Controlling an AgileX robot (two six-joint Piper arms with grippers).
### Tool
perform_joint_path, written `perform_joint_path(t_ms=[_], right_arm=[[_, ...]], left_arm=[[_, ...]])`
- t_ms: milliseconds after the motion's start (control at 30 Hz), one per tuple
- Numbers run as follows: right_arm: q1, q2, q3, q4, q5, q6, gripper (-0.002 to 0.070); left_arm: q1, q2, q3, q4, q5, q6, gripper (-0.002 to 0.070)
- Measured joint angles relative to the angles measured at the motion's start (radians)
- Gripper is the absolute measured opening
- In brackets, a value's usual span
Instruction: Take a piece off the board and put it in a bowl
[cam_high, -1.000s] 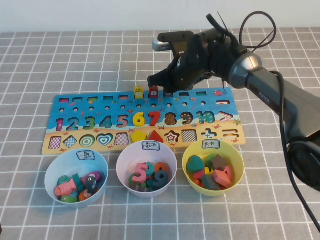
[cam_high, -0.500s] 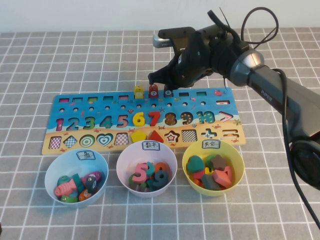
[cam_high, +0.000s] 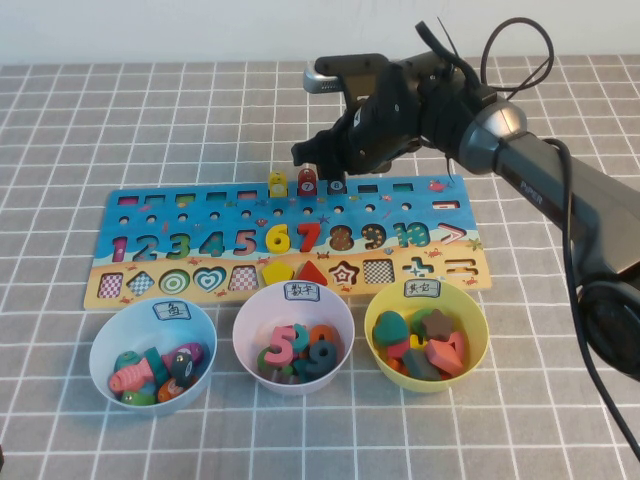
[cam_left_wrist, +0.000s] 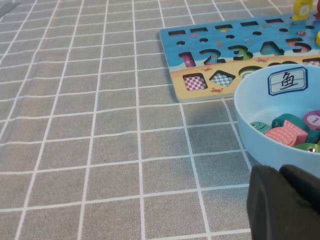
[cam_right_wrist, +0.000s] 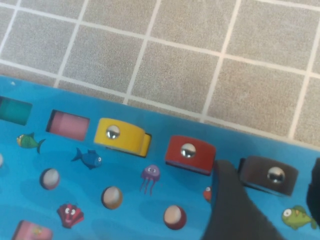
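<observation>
The right gripper (cam_right_wrist: 270, 200) is hovering over the board (cam_high: 200, 215), jaws spread and straddling the dark fish peg (cam_right_wrist: 267, 175); next it needs to descend and clamp. The left gripper (cam_left_wrist: 285, 205) is sitting by the blue bowl (cam_left_wrist: 250, 130); its jaws are closed.

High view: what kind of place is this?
Likely a lab tabletop rig: grid-pattern cloth against a plain wall, a kids' number puzzle board, three labelled sorting bowls, and the right gripper over the board.
</observation>
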Motion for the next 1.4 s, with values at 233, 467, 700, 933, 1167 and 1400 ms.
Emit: perform_joint_path(t_ms=[233,467,700,933,1167,1400], right_arm=[[0.000,0.000,0.000,-0.019,-0.005,0.000,0.0291],[0.000,0.016,0.000,-0.019,-0.005,0.000,0.0286],[0.000,0.018,0.000,-0.019,-0.005,0.000,0.0285],[0.000,0.018,0.000,-0.019,-0.005,0.000,0.0284],[0.000,0.018,0.000,-0.019,-0.005,0.000,0.0285],[0.000,0.018,0.000,-0.019,-0.005,0.000,0.0285]], left_arm=[[0.000,0.000,0.000,0.000,0.000,0.000,0.0000],[0.000,0.000,0.000,0.000,0.000,0.000,0.0000],[0.000,0.000,0.000,0.000,0.000,0.000,-0.0001],[0.000,0.000,0.000,0.000,0.000,0.000,-0.0001],[0.000,0.000,0.000,0.000,0.000,0.000,-0.0001],[0.000,0.000,0.000,0.000,0.000,0.000,-0.0001]])
